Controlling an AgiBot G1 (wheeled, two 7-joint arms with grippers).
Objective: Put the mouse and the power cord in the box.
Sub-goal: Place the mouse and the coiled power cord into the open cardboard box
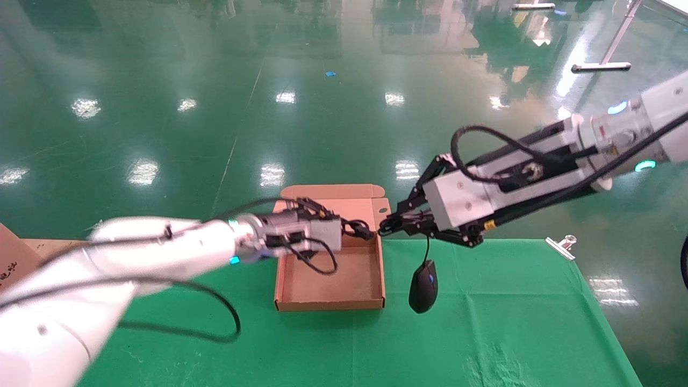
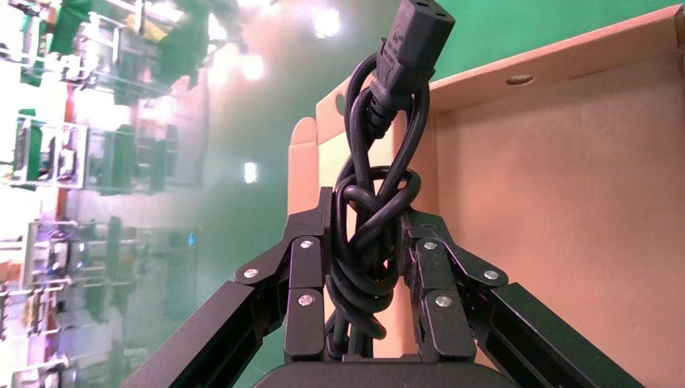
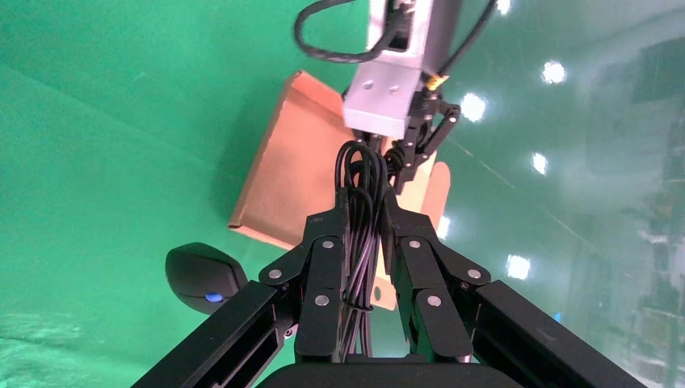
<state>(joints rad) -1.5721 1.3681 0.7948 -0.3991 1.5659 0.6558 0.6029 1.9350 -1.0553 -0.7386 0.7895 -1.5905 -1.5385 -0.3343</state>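
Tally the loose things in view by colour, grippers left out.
Black: 2, the mouse and the power cord
Brown: 2, the box and the cardboard at the left edge
Silver: 1, the binder clip
Total: 5

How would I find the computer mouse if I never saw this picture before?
Find the green table and the open brown cardboard box on it. Just right of the box, the mouse dangles by its thin cable from the right tool. It's the small black oval with a blue spot.
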